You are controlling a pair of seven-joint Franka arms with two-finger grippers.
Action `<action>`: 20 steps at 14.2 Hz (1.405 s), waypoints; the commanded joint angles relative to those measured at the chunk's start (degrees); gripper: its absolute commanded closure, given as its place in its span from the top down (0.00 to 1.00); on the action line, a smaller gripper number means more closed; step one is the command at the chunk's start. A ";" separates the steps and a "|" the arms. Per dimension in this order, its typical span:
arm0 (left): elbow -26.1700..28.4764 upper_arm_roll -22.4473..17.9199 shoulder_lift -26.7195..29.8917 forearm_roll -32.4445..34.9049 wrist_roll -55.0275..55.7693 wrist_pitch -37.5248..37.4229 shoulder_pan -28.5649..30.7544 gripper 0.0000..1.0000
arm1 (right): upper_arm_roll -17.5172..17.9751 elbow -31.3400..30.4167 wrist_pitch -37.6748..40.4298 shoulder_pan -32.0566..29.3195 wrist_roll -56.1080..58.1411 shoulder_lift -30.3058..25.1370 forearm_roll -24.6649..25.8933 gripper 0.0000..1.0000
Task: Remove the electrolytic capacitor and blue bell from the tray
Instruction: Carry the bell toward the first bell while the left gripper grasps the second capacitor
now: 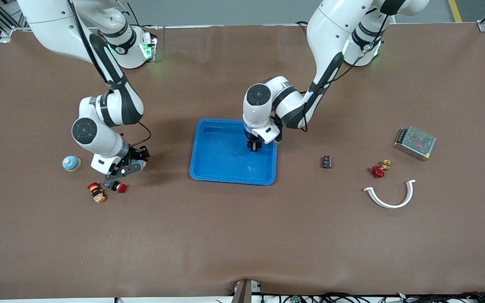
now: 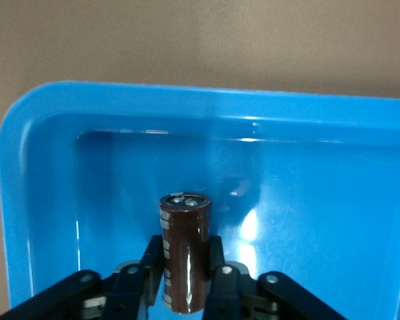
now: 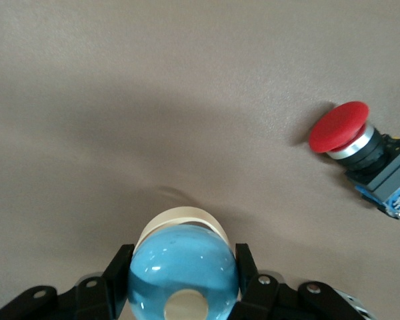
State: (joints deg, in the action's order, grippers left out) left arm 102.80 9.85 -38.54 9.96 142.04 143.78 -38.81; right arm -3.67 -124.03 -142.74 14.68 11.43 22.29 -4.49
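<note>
On the brown table (image 1: 242,235), the left gripper (image 1: 254,146) is clamped on a dark brown cylindrical capacitor (image 2: 185,253) over the blue tray (image 1: 209,172), its long axis across the fingers, terminals outward. The right gripper (image 1: 135,164) grips a glossy blue, cream-based bell (image 3: 182,277) over the table.

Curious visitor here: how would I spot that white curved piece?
From the blue tray mid-table, go toward the left arm's side. The white curved piece lies nearer the front camera than the red valve: the only plain white arc.

Power supply (image 1: 414,143), white bracket (image 1: 390,195), valve (image 1: 379,169)
</note>
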 commanded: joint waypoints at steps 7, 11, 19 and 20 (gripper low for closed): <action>-4.61 -0.09 -0.22 1.82 -2.91 -6.13 -0.39 0.00 | 0.33 -1.57 -4.74 0.53 0.34 1.35 -0.52 0.24; -9.44 -0.01 0.13 1.73 -6.86 -13.69 0.40 0.00 | 0.33 -1.57 -5.53 0.53 0.34 1.79 -0.52 0.24; -10.69 -0.18 2.24 0.85 -37.58 -16.69 2.95 0.00 | 0.25 -1.57 -6.50 0.79 0.34 2.32 -0.52 0.24; -10.51 -0.18 2.59 0.76 -41.20 -16.69 4.08 0.00 | 0.25 -1.57 -6.41 0.79 0.34 2.32 -0.52 0.25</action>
State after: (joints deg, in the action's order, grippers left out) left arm 91.73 9.56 -37.72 10.21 107.42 128.52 -35.90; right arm -3.31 -125.08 -148.22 15.01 11.43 24.70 -4.49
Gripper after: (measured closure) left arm 0.696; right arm 0.344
